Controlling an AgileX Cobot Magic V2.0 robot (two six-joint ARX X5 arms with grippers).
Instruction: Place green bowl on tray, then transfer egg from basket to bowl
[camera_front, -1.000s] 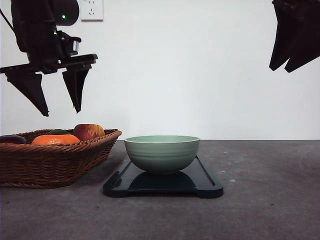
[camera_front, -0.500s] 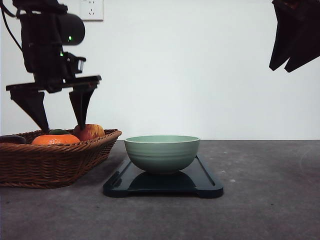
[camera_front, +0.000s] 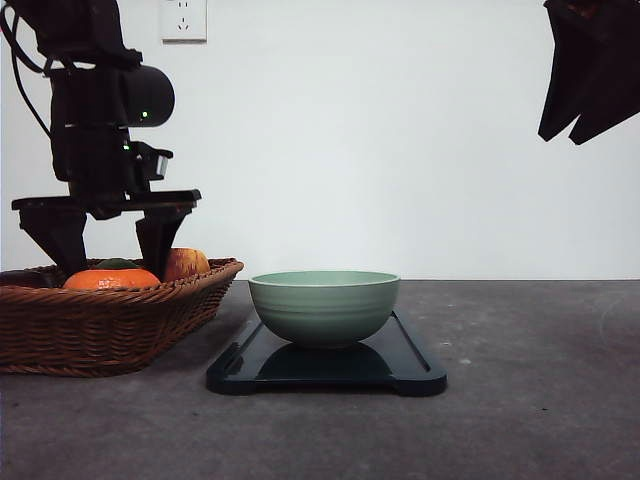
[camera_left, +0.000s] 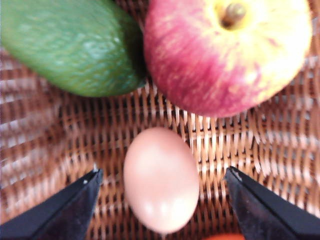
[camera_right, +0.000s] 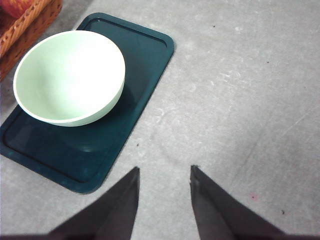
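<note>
Lower than a second ago: left gripper (camera_front: 108, 262), then hanging well above the basket (camera_front: 110, 325), now dipped into it, fingertips hidden behind the fruit and braided rim in the front view. Fingers spread wide, one on each side of the egg (camera_left: 161, 179), neither touching it, seen from the left wrist. Egg pale pinkish-tan, lying on the wicker floor between the two dark fingers (camera_left: 65, 212). Beyond the fingertips, a red-and-yellow apple (camera_left: 227, 52) and a green avocado-like fruit (camera_left: 70, 47), both cut off by the picture edge and somewhat blurred. A sliver of orange at the edge beside the egg, too little to identify from the wrist. From the front, an orange fruit (camera_front: 110, 279) between the two fingers and the apple just past the inner finger.

Unchanged since earlier: green bowl (camera_front: 323, 306) upright on the tray (camera_front: 410, 370), right of the basket, well clear of the left fingers. Bowl empty inside, seen from the right wrist.

Unmoved too: right gripper (camera_right: 164, 172), raised high at the far right, mostly cut off in the front view. Its fingers parted with a gap between them, holding nothing, above bare grey table (camera_right: 250, 100) beside the tray's edge.
</note>
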